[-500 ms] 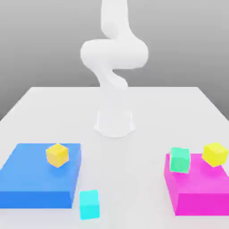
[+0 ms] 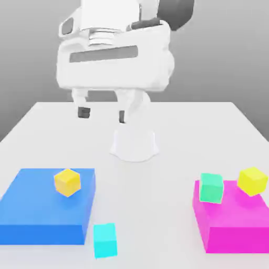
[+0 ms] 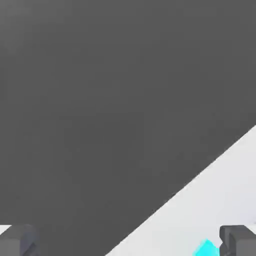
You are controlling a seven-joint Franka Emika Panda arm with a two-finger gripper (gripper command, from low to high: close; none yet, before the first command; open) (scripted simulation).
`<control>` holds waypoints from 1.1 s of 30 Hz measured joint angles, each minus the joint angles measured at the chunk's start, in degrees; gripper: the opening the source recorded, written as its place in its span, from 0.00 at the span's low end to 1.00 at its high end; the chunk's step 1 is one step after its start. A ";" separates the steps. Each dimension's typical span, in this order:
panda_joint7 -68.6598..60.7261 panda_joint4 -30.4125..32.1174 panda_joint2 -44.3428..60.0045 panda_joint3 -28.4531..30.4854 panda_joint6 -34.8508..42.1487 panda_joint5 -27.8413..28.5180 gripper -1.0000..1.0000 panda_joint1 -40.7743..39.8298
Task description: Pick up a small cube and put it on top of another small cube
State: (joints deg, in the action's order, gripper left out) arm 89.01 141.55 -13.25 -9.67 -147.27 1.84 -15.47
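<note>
Cyan cube (image 2: 105, 240) sits on the white counter (image 2: 210, 126) at about six o'clock from the arm's base (image 2: 134, 144), just beside the blue block's (image 2: 47, 207) near corner and touching nothing else. The jaws (image 2: 103, 114) hang high above the counter's far half, apart and empty, with both fingertips (image 3: 239, 240) showing in the hand view and a sliver of cyan between them. I judge this the approach, with no grasp begun. Next, the jaws need to travel toward six o'clock, centre over the cyan cube, then drop around it. A yellow cube (image 2: 67, 182) on the blue block looks the nearest place to stack.
</note>
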 joint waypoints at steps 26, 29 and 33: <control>33.50 5.06 32.88 4.56 -18.95 5.13 0.00 0.03; 31.94 6.13 27.26 3.09 -14.41 3.05 0.00 -1.00; 26.79 7.44 19.07 -0.88 -7.83 -0.38 0.00 0.66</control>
State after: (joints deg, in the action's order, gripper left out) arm 115.80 148.98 5.82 -10.55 -155.10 1.46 -14.80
